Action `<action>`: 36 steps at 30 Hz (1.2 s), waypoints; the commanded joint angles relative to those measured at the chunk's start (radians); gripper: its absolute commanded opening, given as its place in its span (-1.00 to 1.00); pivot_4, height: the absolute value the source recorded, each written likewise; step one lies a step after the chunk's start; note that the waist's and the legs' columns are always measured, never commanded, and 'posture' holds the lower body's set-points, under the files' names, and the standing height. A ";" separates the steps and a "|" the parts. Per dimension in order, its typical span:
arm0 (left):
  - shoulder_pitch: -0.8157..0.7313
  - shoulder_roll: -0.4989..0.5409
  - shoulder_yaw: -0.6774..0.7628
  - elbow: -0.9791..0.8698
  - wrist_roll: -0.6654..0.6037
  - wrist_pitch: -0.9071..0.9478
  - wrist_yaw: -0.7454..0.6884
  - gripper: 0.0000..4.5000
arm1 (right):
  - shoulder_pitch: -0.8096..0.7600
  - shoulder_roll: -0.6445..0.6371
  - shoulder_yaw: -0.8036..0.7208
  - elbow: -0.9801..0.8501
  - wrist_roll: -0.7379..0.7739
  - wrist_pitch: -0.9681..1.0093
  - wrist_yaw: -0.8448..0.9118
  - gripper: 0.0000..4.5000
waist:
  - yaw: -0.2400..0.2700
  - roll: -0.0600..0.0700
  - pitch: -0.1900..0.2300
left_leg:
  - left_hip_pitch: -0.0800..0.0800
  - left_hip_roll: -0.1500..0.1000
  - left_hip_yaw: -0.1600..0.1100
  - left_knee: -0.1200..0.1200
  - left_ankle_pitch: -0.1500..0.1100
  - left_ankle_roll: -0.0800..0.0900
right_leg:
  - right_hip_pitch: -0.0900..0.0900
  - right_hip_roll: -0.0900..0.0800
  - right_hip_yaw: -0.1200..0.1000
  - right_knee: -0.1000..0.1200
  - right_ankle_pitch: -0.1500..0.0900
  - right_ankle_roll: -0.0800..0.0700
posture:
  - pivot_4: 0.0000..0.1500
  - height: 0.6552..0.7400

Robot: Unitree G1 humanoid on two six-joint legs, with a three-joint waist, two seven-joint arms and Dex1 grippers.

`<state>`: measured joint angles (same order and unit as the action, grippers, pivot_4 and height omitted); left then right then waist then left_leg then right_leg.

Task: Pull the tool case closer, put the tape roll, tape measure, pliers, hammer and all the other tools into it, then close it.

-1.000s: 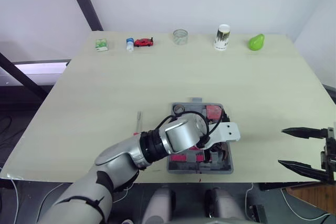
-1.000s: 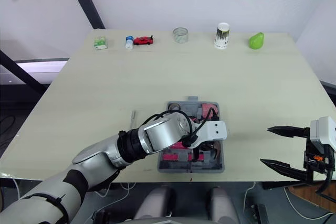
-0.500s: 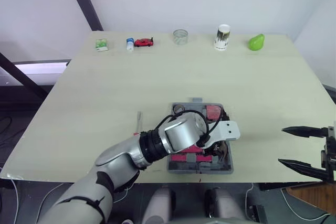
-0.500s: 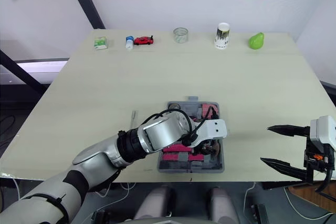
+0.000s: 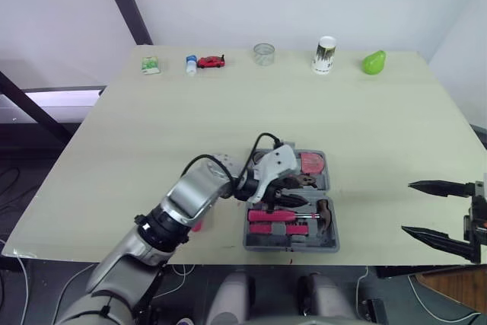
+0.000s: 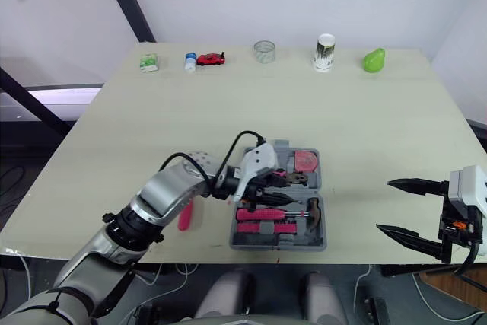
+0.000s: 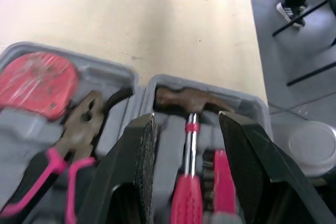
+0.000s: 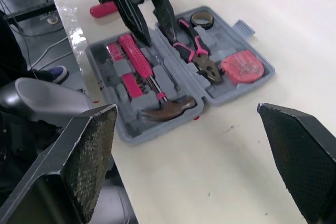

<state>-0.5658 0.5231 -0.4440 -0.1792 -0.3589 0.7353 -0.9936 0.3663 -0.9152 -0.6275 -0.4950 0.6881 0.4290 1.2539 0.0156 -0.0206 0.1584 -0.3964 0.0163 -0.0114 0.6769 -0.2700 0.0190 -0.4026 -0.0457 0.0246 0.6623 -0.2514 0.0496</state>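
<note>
pink-handled hammer (image 5: 283,217) lengthwise across the tool case (image 5: 289,247), head rightward, left claw (image 5: 300,192) part open above

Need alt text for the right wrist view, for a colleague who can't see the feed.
An open grey tool case lies on the table holding a hammer, pink-handled pliers, a red tape measure and a tape roll. The part-open left hand hovers over it, and a pink-handled tool lies on the table beside the case.

The tool case (image 5: 293,246) is made of matt grey plastic; the hammer (image 7: 189,103) is headed with dull, browned metal.
</note>
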 commanded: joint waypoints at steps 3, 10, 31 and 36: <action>0.050 -0.021 0.012 0.048 0.020 -0.150 -0.059 -0.31 | 0.010 0.015 -0.020 -0.035 0.013 -0.004 -0.020 1.00 | -0.001 0.000 0.000 | 0.000 0.000 0.000 0.000 0.000 0.000 | 0.000 0.000 0.000 0.000 0.000 0.000 | 1.00 1.00; 0.097 -0.056 -0.015 0.157 0.094 -0.302 -0.090 -0.98 | 0.022 0.009 -0.042 -0.062 0.035 0.017 -0.035 1.00 | -0.002 0.000 0.000 | 0.000 0.000 0.000 0.000 0.000 0.000 | 0.000 0.000 0.000 0.000 0.000 0.000 | 1.00 1.00; 0.226 -0.086 -0.027 0.375 0.263 -0.586 -0.051 -0.98 | -0.051 0.026 0.039 -0.065 0.041 0.020 -0.084 1.00 | -0.010 0.006 -0.017 | 0.020 0.002 0.001 -0.003 -0.001 0.001 | 0.021 0.000 0.001 -0.004 -0.001 -0.001 | 1.00 1.00; 0.303 -0.084 0.187 0.135 0.086 -0.412 0.031 -0.98 | -0.164 0.156 0.189 -0.041 -0.022 -0.014 -0.251 1.00 | -0.013 0.002 -0.013 | 0.017 0.003 0.000 -0.004 -0.001 0.001 | 0.016 0.001 0.001 -0.003 0.000 0.000 | 1.00 1.00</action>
<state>-0.2738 0.4283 -0.3526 0.0753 -0.1974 0.2530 -1.0062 0.2380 -0.7943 -0.4919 -0.5372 0.6917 0.4422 1.0777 0.0023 -0.0182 0.1456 -0.3801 0.0217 -0.0134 0.6728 -0.2708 0.0200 -0.3872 -0.0438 0.0249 0.6591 -0.2517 0.0495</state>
